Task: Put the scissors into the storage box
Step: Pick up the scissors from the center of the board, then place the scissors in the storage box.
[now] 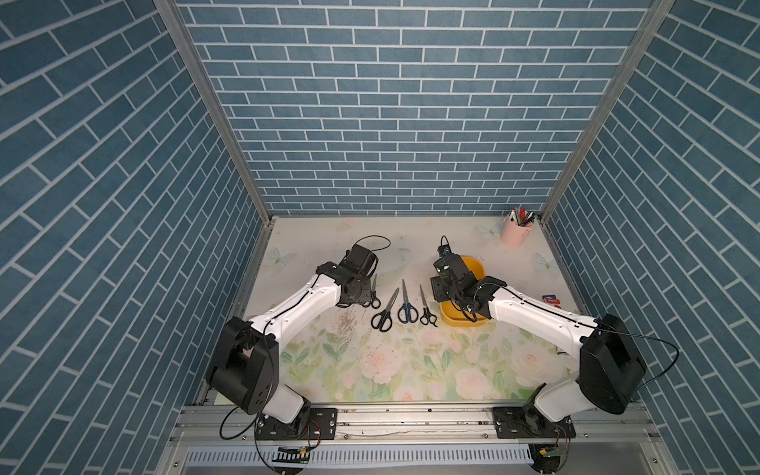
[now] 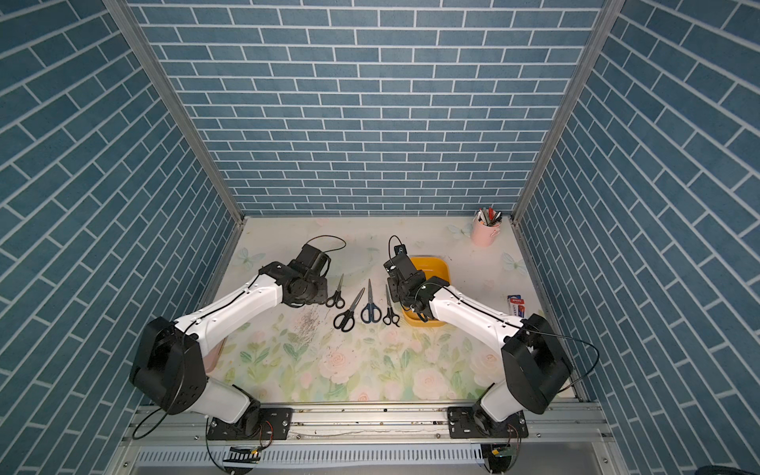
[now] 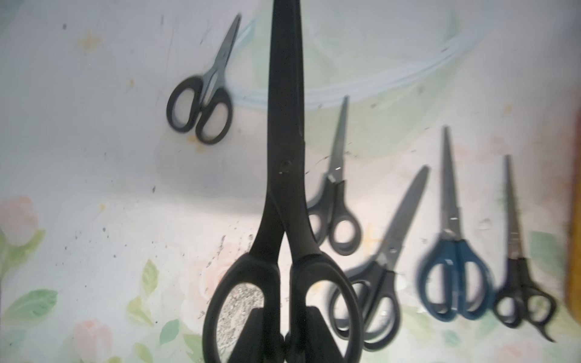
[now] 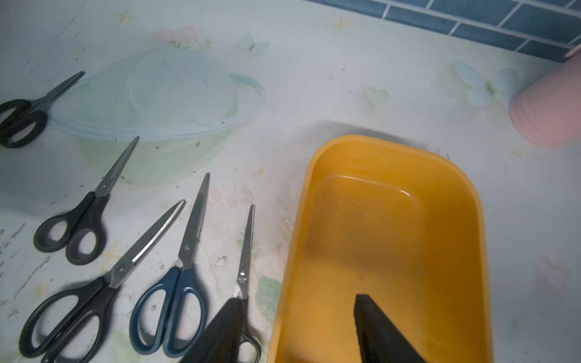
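So the left gripper is clamped on the handles of the big all-black scissors, held above the floral tabletop. The five other pairs lie beside the shallow yellow-orange plastic storage box, and the right gripper hangs open over it.

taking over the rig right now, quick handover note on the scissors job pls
Left gripper: shut on the big all-black scissors, held up off the table.
Right gripper: open, empty, above the rim of the storage box, next to the thin pair.
Lying on the table: thin pair, blue-handled pair, large black-handled pair, grey-handled pair, small black pair.
Done: one pair picked up; nothing shows in the box.
Left: drop the held pair in, then the other five.
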Robot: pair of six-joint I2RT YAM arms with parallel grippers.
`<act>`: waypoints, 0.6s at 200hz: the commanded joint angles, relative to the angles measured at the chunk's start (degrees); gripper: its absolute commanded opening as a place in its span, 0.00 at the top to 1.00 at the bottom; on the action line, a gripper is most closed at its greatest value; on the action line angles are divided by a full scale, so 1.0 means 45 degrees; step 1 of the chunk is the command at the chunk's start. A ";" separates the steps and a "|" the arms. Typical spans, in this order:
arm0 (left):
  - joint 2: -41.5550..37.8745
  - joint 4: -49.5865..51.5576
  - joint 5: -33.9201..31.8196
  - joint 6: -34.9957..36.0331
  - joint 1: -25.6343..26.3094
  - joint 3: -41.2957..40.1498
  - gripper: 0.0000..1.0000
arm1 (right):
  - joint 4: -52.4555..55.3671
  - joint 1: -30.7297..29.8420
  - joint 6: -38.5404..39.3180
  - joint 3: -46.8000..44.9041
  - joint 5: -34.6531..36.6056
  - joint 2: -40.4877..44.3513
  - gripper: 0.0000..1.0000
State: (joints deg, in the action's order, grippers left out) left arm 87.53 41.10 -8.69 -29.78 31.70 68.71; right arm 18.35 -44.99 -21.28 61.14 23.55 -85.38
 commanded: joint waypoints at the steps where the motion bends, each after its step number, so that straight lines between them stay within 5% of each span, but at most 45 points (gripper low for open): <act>1: 0.0734 0.0106 0.0382 0.0021 0.1187 0.1512 1.00 | -0.0173 -0.0002 -0.0909 -0.0188 0.2165 0.1328 0.39; 74: 0.6576 -0.1974 0.3152 -0.0344 0.4981 0.7219 1.00 | 0.1591 0.0135 -0.3752 -0.1153 0.6560 0.4827 0.39; 120: 0.9237 -0.1422 0.3399 -0.0738 0.5539 1.0065 1.00 | 0.2073 0.0165 -0.4063 -0.1740 0.7535 0.6259 0.39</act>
State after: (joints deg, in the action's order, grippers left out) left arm 126.87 33.54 5.78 -31.44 56.88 110.08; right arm 24.73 -44.31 -36.03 54.33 52.42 -59.44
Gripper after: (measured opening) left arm 0.247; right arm 0.608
